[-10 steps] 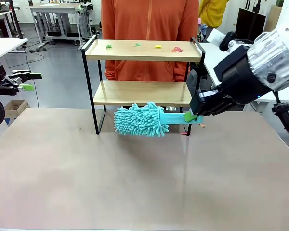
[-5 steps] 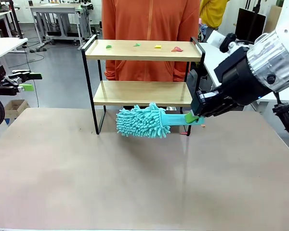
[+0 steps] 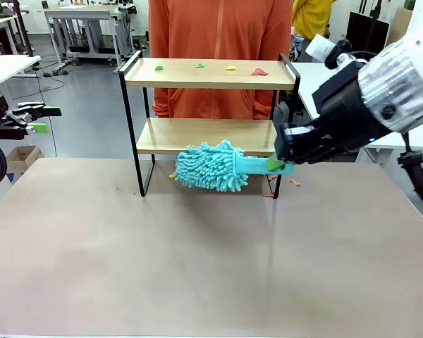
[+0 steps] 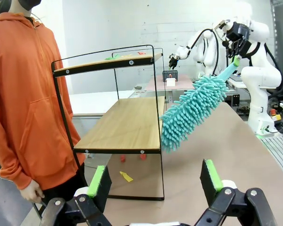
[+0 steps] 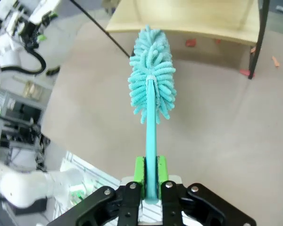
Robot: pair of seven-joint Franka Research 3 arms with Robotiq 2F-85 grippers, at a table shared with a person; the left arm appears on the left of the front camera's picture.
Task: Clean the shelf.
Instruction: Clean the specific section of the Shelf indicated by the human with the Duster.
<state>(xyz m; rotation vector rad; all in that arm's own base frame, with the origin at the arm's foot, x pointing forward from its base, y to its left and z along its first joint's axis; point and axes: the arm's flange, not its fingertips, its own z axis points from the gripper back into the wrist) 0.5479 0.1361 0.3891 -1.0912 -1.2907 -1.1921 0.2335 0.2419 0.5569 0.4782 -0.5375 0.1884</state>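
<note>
Front view: two-tier shelf [image 3: 210, 76] at the far edge of the table [image 3: 197, 267], light wood boards, thin black frame; right gripper [image 3: 276, 164] clamped on teal duster [image 3: 211, 167]. Left wrist view: left gripper [image 4: 154, 179] fingers wide apart. Right wrist view: green pads [image 5: 139, 170] pinching its handle.

We are seeing the right arm [image 3: 402, 84] at three o'clock as a white-grey rounded shell ending in a black wrist, a black cable [image 3: 413, 172] looping below it; the right gripper [image 5: 150, 170] and left gripper [image 4: 155, 178] are showing black links, silver screws [image 4: 224, 191] and green pads [image 4: 210, 174].
</note>
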